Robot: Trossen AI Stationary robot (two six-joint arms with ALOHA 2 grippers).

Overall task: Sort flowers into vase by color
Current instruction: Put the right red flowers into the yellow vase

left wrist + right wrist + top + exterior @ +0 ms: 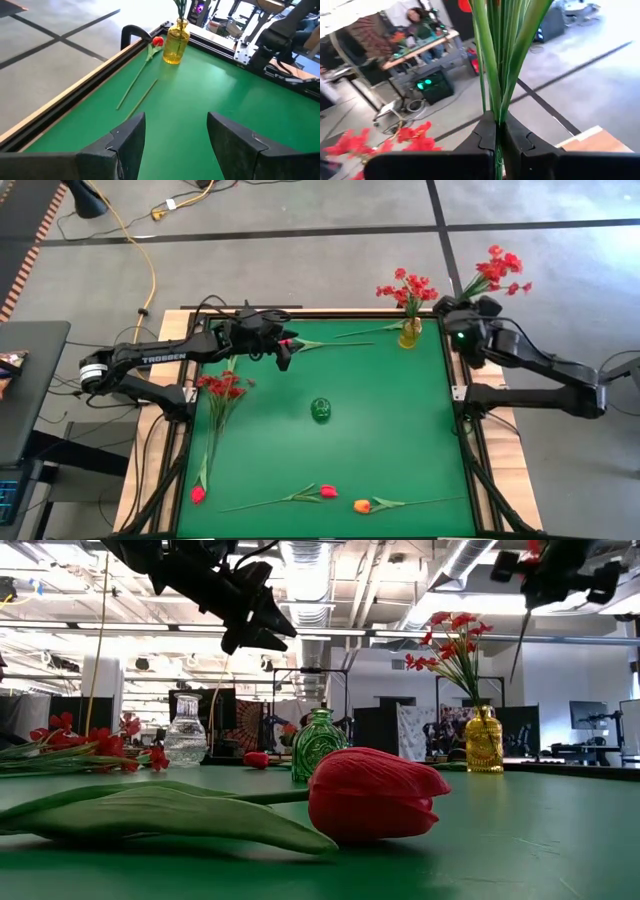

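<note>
At two o'clock, your right gripper (497, 137) clamps a green-stemmed red blossom spray (497, 272) beside the yellow glass vase (409, 332). Your left gripper (175, 135), jaws apart, hovers at eleven o'clock over a loose red flower (318, 343).

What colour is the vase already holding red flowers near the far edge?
Yellow: the glass vase holding a red spray; clearest in the low view.

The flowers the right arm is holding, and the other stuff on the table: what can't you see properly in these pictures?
- Held red spray: in the right wrist view only stems show in the shut right tool; blossoms cut off by the edge.
- Clear vase: too faint to find in the high view.
- Orange tulip: out of frame in the low view.
- Yellow vase: left wrist view cuts off its flowers.
</note>
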